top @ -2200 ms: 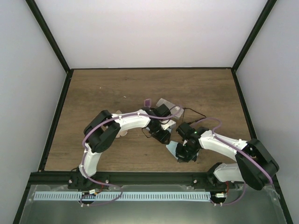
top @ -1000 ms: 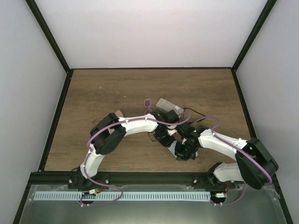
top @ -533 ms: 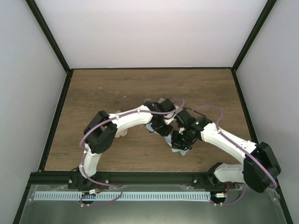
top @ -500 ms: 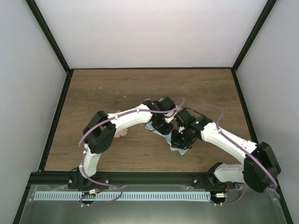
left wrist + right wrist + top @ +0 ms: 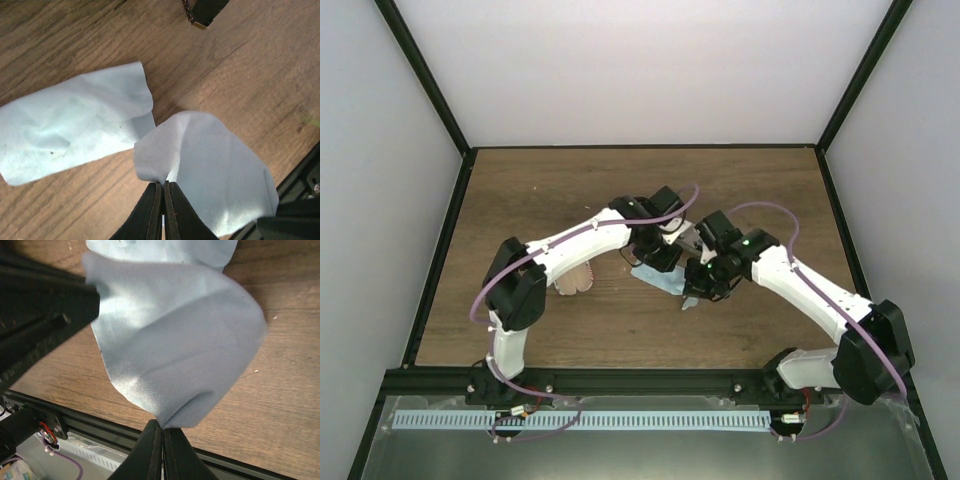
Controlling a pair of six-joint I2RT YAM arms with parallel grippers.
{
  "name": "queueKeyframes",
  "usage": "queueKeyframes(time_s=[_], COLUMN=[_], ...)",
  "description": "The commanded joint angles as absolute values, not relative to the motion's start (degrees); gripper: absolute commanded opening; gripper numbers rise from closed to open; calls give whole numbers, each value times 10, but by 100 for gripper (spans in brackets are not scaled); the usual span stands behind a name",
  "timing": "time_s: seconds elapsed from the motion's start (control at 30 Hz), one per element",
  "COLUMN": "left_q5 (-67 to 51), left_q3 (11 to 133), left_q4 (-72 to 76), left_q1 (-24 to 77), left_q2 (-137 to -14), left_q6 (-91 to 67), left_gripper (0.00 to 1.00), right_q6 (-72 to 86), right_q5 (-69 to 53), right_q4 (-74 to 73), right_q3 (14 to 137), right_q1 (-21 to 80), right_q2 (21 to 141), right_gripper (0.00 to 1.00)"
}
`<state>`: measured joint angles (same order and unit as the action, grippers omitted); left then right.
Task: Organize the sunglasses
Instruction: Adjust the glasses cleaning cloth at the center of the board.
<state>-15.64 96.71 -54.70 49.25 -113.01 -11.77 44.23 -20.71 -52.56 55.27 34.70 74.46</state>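
No sunglasses show plainly; in the top view both arms cover the middle of the table. My left gripper (image 5: 163, 184) is shut on one corner of a light blue cloth (image 5: 210, 165). At the opposite corner of this same cloth (image 5: 175, 345), my right gripper (image 5: 162, 424) is also shut. The cloth hangs between them above the wood. From above, the left gripper (image 5: 665, 262) and right gripper (image 5: 698, 292) stand close together at the table's centre. A small dark piece with a thin chain-like edge (image 5: 202, 9) lies beyond; I cannot tell what it is.
A second light blue cloth (image 5: 75, 125) lies flat on the table beside the held one. A pink-striped case (image 5: 575, 278) sits under the left forearm. A pale grey case (image 5: 680, 238) peeks out between the two wrists. The black front rail (image 5: 75, 415) runs close behind the right gripper.
Both grippers have moved away from the front edge toward the table's centre, carrying the cloth. The left forearm swung back, baring the pink case.
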Motion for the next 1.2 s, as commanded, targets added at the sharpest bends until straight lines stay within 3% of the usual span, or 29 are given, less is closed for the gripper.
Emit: queueKeyframes(time_s=[0.0, 0.27, 0.8, 1.17], left_q5=[-160, -160, -165, -153], left_q3=[990, 976, 884, 894], left_q4=[-595, -638, -673, -656], left_q1=[495, 500, 529, 522], left_q2=[-1094, -1044, -976, -1065], left_q6=[-154, -227, -328, -302], left_gripper=[4, 4, 4, 4], right_q6=[392, 336, 251, 184], right_q5=[-227, -235, -285, -294], right_q4=[-563, -631, -655, -607], right_q3=[596, 641, 594, 571], right_q1=[328, 326, 308, 245], right_q2=[739, 727, 706, 786], right_gripper=[1, 1, 1, 1])
